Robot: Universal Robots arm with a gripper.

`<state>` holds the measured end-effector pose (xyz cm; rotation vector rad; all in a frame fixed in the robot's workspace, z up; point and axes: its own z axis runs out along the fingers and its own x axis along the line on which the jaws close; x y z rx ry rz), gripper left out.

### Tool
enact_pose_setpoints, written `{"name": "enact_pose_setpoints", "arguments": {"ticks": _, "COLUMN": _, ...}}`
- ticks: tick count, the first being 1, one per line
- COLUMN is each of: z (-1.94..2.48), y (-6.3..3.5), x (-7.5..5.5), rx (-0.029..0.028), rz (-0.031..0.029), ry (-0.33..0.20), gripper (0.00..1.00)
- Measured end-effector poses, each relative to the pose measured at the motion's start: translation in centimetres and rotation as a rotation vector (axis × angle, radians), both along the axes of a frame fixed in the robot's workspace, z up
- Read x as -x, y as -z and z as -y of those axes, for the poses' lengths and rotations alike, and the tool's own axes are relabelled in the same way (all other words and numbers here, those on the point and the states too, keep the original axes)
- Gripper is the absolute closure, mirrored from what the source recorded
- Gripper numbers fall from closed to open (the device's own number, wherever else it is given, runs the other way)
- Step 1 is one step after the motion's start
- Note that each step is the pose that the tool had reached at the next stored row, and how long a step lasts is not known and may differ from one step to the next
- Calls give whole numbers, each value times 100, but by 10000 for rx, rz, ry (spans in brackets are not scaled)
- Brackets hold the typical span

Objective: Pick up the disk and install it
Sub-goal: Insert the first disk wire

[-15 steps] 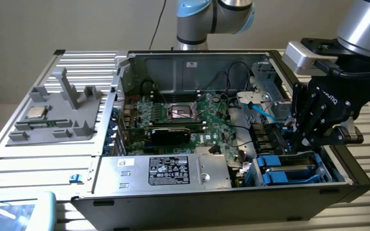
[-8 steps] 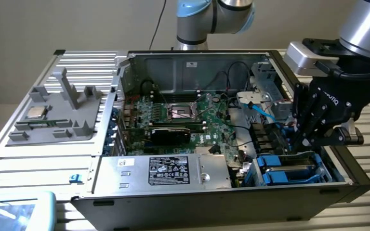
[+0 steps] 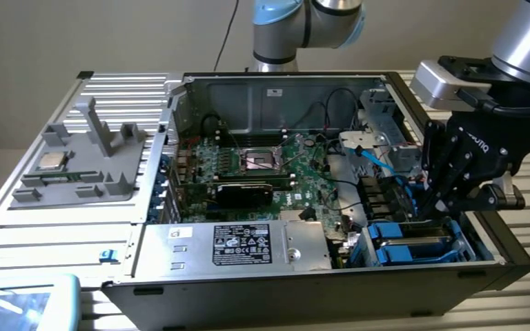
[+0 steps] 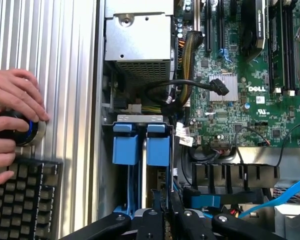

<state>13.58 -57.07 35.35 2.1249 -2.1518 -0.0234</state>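
Your gripper (image 4: 165, 214) reaches down into the drive bay (image 4: 140, 118) of the open Dell tower (image 3: 246, 103). Its jaws are nearly closed, pinching the disk (image 4: 157, 150), which stands on edge in the bay, just beside a second blue carrier (image 4: 126, 150).

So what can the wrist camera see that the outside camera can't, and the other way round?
The wrist view gives you a person's hands around a round, blue-ringed knob, next to a black keyboard. The exterior view gives you instead a grey tray with a small silver chip on it, and the robot arm behind the computer. Both share the open computer case, its green motherboard, the blue disk carriers in the bay, and the gripper reaching down close to them.
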Motion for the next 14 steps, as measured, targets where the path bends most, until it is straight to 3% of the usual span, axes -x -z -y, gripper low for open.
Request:
{"name": "enact_pose_setpoints", "arguments": {"ticks": 3, "z": 14, "y": 10, "x": -1, "rx": -3, "rz": -52, "ry": 73, "gripper": 84}}
{"name": "enact_pose_setpoints", "arguments": {"ticks": 7, "z": 27, "y": 22, "x": -15, "rx": -1, "rz": -54, "ry": 169, "gripper": 84}}
{"name": "enact_pose_setpoints", "arguments": {"ticks": 11, "z": 27, "y": 29, "x": -19, "rx": 38, "rz": -54, "ry": 260, "gripper": 84}}
{"name": "enact_pose_setpoints", "arguments": {"ticks": 14, "z": 21, "y": 35, "x": -19, "rx": 124, "rz": -53, "ry": 293, "gripper": 84}}
